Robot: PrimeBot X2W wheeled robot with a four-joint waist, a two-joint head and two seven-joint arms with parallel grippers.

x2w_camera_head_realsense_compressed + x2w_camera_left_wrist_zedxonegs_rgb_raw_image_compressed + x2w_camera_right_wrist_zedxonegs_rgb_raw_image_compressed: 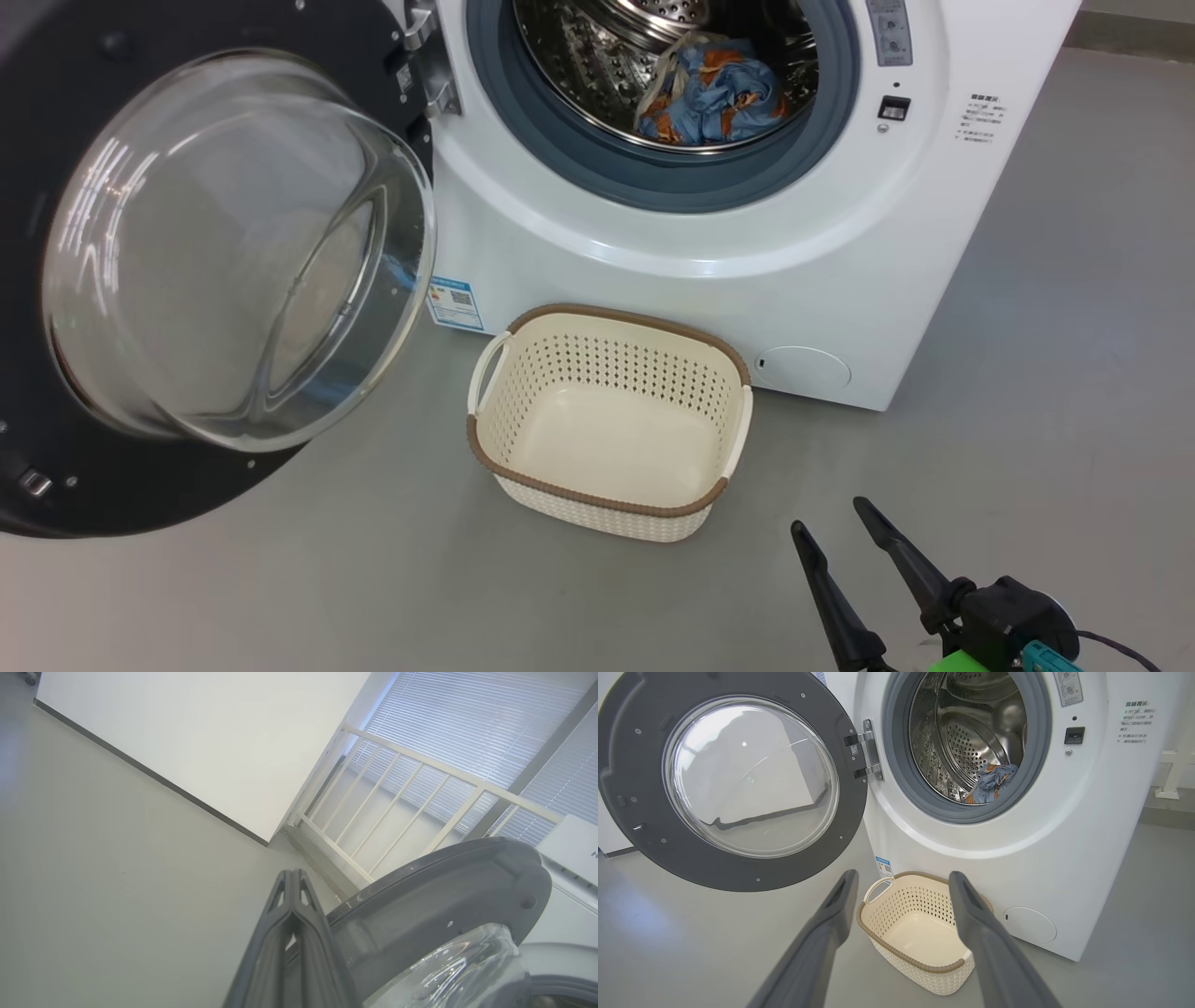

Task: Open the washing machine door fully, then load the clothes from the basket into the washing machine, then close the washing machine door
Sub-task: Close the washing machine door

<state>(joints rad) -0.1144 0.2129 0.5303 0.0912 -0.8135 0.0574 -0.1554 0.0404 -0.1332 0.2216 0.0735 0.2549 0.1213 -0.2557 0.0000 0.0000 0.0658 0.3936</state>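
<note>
The washing machine stands with its door swung wide open to the left. The clothes, a blue and orange bundle with some cream, lie inside the steel drum and also show in the right wrist view. On the floor in front of the machine sits the basket, with nothing in it. My right gripper is open and empty, low and to the right of the basket. My left gripper is shut on nothing, beside the door's dark rim; whether it touches I cannot tell.
Grey floor lies all around the machine and basket. A white wall and a white railing before window blinds stand beyond the open door. A round white service flap sits low on the machine's front.
</note>
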